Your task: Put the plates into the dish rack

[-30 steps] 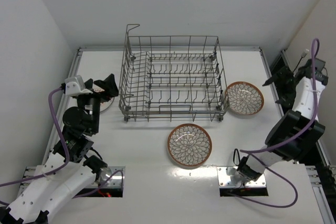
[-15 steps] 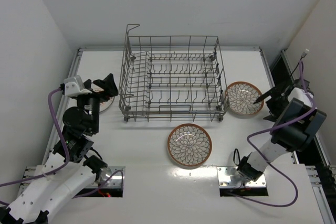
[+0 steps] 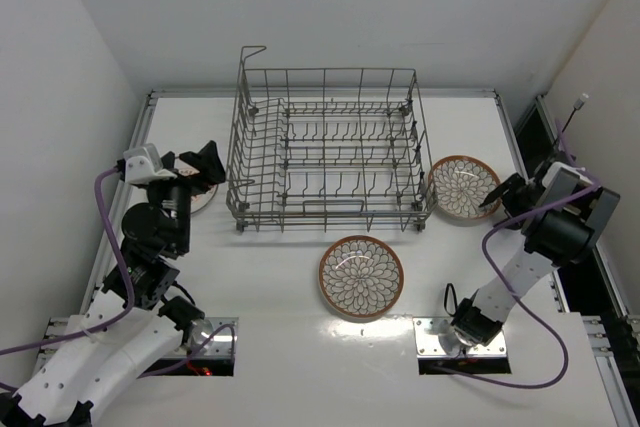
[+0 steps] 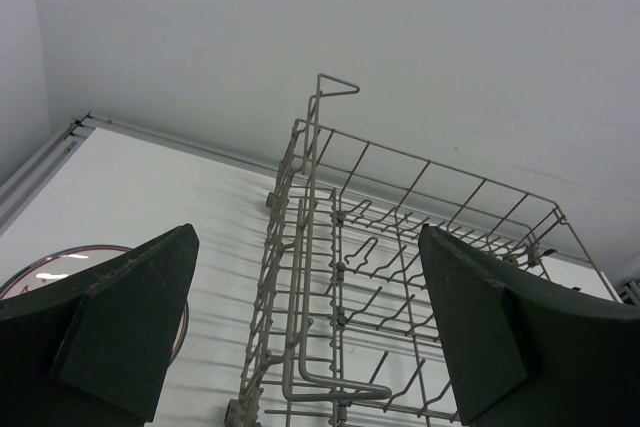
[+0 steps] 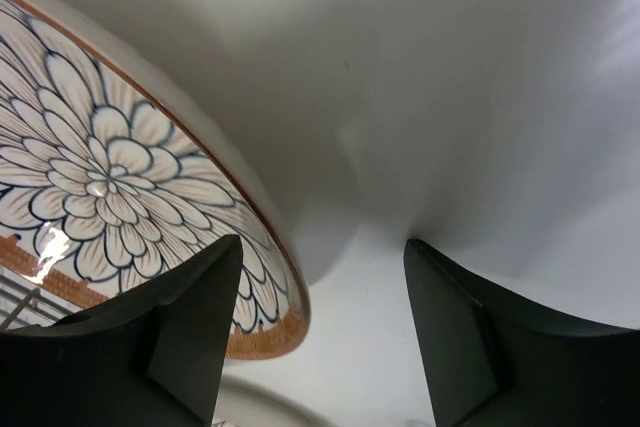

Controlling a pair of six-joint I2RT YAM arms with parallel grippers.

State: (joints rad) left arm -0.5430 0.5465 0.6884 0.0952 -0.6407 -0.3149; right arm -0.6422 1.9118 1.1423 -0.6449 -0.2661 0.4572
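Right, count with me: one large rectangular grey wire dish rack (image 3: 325, 152) sits at the far middle of the white table (image 3: 270, 297), with rows of upright tines inside and a raised loop handle (image 3: 252, 50) at its far left corner. Three round ceramic plates, and all three are on the table, outside the rack. The first plate (image 3: 361, 277), brown-rimmed with a petal-flower pattern, lies flat in front of the rack, near its right front corner but apart from it. The second plate (image 3: 465, 187), with an orange-brown rim and dark-outlined petals, is just beside the rack's right side. The third plate (image 4: 50, 269), pale with a reddish-brown rim, is to the left of the rack and mostly hidden under the tip of the left arm (image 3: 150, 232), so I cannot make out its pattern. Two white robot arms with purple cables, one on each side. The left fingers (image 4: 120, 327) stand wide apart with nothing between them, hovering over that third plate and pointing towards the rack. Over on the right arm (image 3: 555, 232), the right fingers (image 5: 190, 337) are down at the second plate's right edge. They are spread, with the rim in the gap close by one finger. The other finger is clear of it, and I cannot tell whether either one is touching.
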